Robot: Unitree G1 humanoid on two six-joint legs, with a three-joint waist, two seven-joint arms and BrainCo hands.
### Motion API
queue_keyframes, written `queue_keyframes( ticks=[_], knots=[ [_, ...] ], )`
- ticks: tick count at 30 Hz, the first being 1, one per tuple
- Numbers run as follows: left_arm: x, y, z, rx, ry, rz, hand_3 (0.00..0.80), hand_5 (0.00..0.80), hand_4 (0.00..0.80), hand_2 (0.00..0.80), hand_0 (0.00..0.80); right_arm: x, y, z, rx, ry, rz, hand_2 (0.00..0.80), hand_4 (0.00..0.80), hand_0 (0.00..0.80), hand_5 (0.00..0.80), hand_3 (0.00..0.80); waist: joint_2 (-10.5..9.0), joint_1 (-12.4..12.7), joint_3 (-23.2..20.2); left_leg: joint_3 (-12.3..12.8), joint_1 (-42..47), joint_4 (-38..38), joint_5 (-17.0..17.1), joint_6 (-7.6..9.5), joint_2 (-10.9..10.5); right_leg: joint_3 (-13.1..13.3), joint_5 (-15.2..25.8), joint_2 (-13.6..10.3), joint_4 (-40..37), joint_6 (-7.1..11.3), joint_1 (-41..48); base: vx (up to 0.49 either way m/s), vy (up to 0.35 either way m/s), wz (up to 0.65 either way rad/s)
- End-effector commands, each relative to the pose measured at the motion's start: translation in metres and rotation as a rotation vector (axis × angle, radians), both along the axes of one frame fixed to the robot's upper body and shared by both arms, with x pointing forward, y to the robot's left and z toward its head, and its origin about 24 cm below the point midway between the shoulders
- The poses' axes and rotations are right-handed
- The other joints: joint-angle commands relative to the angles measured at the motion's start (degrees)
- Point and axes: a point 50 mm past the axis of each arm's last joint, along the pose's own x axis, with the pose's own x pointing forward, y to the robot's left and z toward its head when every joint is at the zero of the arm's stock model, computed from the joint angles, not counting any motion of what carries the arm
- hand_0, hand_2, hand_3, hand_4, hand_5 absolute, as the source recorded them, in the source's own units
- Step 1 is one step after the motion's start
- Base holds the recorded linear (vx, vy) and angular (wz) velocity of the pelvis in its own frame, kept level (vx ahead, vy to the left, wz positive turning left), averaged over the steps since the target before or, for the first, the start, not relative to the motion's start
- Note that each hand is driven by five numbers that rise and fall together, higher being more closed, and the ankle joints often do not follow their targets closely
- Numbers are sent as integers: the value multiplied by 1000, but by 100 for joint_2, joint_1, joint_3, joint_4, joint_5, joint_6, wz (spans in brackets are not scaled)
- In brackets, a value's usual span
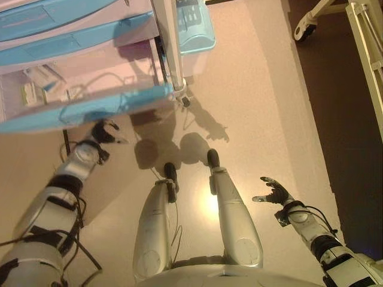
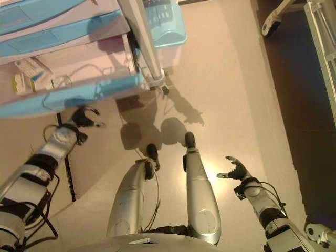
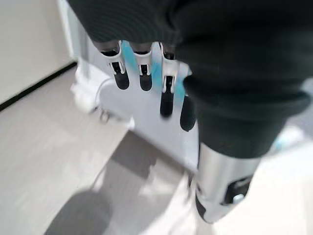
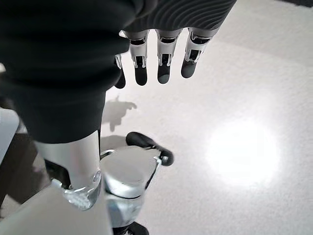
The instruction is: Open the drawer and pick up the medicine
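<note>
The plastic cabinet has blue-fronted drawers, and one drawer (image 1: pixel 90 109) stands pulled out, showing its inside. Small medicine boxes (image 1: pixel 30 93) lie in it at the left, also in the right eye view (image 2: pixel 21 81). A thin shadow loops across the drawer floor. My left hand (image 1: pixel 103 130) hangs just below and in front of the drawer's blue front edge, with its fingers (image 3: pixel 142 73) straight and holding nothing. My right hand (image 1: pixel 274 192) is open and empty, low at the right over the floor, far from the drawer; its fingers (image 4: pixel 164 66) are straight.
Shut blue drawers (image 1: pixel 54 36) sit above the open one. A white upright post (image 1: pixel 170 48) stands at the cabinet's right corner, with a light blue bin (image 1: pixel 194 27) behind it. A wheeled white frame (image 1: pixel 305 27) and a rail (image 1: pixel 368 54) stand at the far right.
</note>
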Motion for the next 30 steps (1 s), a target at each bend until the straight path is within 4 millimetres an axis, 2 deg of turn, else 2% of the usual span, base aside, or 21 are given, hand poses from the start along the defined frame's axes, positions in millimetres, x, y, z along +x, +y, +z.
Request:
queue_keyframes(
  ticks=[1, 4, 6, 11, 20, 24, 25, 28, 29, 30],
  knots=[
    [0, 42, 71, 24, -225, 200, 0, 0, 0, 0, 0, -25, -9, -9, -24, 41, 17, 0, 0, 0, 0, 0, -64, -238, -424, 64, -20, 119, -501, 373, -179, -50, -51, 182, -223, -127, 26, 66, -15, -22],
    [2, 51, 109, 40, -343, 292, 0, 0, 0, 0, 0, -28, 0, -13, 2, 48, 50, 0, 0, 0, 0, 0, -202, -324, -434, 8, -133, 245, -594, 410, -169, 18, 48, 261, -315, -80, -18, 35, -42, -12],
    [6, 47, 121, 71, -363, 313, 0, 0, 0, 0, 0, -27, 10, -15, 25, 48, 70, 0, 0, 0, 0, 0, -284, -372, -445, -26, -240, 309, -634, 426, -159, 45, 94, 310, -374, -64, -65, -11, -76, -2],
    [13, 39, 121, 95, -336, 310, 0, 0, 0, 0, 0, -19, 25, -16, 42, 39, 117, 0, 0, 0, 0, 0, -363, -402, -446, -45, -313, 255, -646, 436, -160, 52, 163, 370, -554, -63, -98, -32, -34, 1],
    [10, 46, 119, 66, -302, 311, 0, 0, 0, 0, 0, -17, 34, -19, 53, 42, 124, 0, 0, 0, 0, 0, -434, -325, -392, -83, -165, 192, -717, 468, -168, 30, 145, 400, -666, -63, 120, -10, -50, -1],
    [6, 49, 95, -50, -242, 260, 0, 0, 0, 0, 0, -18, 41, -22, 72, 48, 126, 0, 0, 0, 0, 0, -392, -223, -396, -67, 220, -117, -684, 454, -236, 1, 101, 356, -824, -44, 489, -19, -105, 4],
    [3, 51, 85, -63, -212, 260, 0, 0, 0, 0, 0, -18, 40, -21, 72, 48, 122, 0, 0, 0, 0, 0, -405, -215, -409, 15, 265, -243, -469, 462, -274, -4, 247, 276, -931, -74, 543, -65, -98, 11],
    [-12, 62, 50, -132, -131, 268, 0, 0, 0, 0, 0, -22, 38, -24, 59, 64, 120, 0, 0, 0, 0, 0, -263, -103, -491, 59, 575, -404, -462, 471, -299, -51, 110, 149, -926, -84, 826, -3, -67, 4],
    [-15, 63, 44, -143, -118, 267, 0, 0, 0, 0, 0, -23, 38, -25, 56, 69, 118, 0, 0, 0, 0, 0, -240, -85, -514, 61, 634, -431, -460, 468, -310, -61, 91, 122, -936, -85, 887, 42, -65, 0],
    [-24, 68, 27, -201, -94, 278, 0, 0, 0, 0, 0, -27, 35, -27, 51, 84, 109, 0, 0, 0, 0, 0, -182, -20, -582, 58, 798, -513, -455, 452, -345, -89, 29, 51, -972, -88, 1066, 41, -45, 8]
  ],
)
